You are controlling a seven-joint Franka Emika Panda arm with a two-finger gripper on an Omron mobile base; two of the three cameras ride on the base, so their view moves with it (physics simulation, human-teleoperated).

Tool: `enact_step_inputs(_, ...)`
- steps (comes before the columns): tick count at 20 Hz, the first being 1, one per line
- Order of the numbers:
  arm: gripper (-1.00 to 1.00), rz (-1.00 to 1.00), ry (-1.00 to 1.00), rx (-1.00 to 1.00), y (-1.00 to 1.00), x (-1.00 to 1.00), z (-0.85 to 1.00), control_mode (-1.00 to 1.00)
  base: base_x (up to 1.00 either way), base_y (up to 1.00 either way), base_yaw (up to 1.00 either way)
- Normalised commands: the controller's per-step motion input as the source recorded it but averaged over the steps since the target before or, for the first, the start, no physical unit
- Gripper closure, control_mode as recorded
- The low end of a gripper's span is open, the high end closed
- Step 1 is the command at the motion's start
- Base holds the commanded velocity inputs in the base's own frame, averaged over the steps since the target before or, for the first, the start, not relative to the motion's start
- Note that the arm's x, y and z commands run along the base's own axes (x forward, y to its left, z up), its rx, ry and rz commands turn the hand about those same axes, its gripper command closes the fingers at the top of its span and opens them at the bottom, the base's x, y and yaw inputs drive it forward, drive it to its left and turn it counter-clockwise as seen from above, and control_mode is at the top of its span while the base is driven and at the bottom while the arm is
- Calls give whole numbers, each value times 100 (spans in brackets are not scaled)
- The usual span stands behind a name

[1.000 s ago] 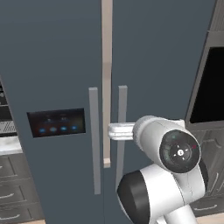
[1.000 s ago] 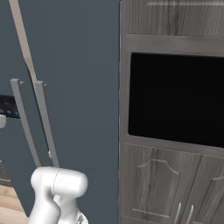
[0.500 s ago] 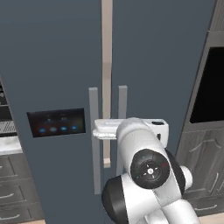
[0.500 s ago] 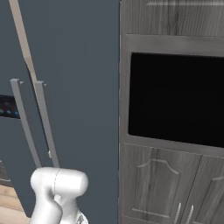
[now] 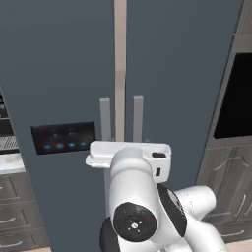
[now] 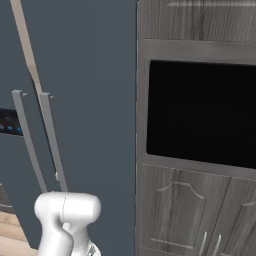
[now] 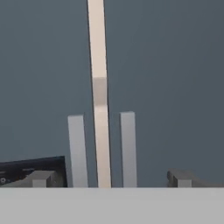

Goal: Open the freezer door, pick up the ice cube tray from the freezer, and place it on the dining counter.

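Note:
The freezer door (image 5: 59,74) is the slate blue-grey door on the left, standing shut, with a black panel of blue lights (image 5: 64,138) and a long grey vertical handle (image 5: 105,123). My white hand (image 5: 129,153) hovers in front of the two handles at about panel height. In the hand view my gripper (image 7: 111,178) is open, with its fingertips (image 7: 41,178) wide apart. The freezer handle (image 7: 78,151) and the plain door's handle (image 7: 128,148) rise between them, a little way off. The ice cube tray is hidden behind the shut door. The dining counter is out of view.
A black built-in oven (image 6: 200,112) sits in a grey wood cabinet right of the fridge, with cabinet doors (image 6: 180,215) below it. Grey drawers (image 5: 15,216) under a pale counter edge (image 5: 9,162) stand left of the freezer. My arm's big joint (image 5: 135,224) is low in front.
The arm's wrist and hand have swung left and down in the left base view. The hand stays in front of the handles, the gripper stays open and the doors stay shut.

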Motion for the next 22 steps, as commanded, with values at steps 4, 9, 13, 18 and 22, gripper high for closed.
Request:
enact_step_inputs(4,-100,0,-19,0,5,0,-44,-100,0,0,0)
enact_step_inputs(9,-100,1,-16,0,0,24,-45,-100,0,0,0)
enact_step_inputs(13,-100,1,-10,0,0,49,-45,-100,0,0,0)
enact_step_inputs(18,-100,2,-7,0,0,64,-43,-100,0,0,0)
enact_step_inputs(22,-100,4,-9,0,0,57,-45,-100,0,0,0)
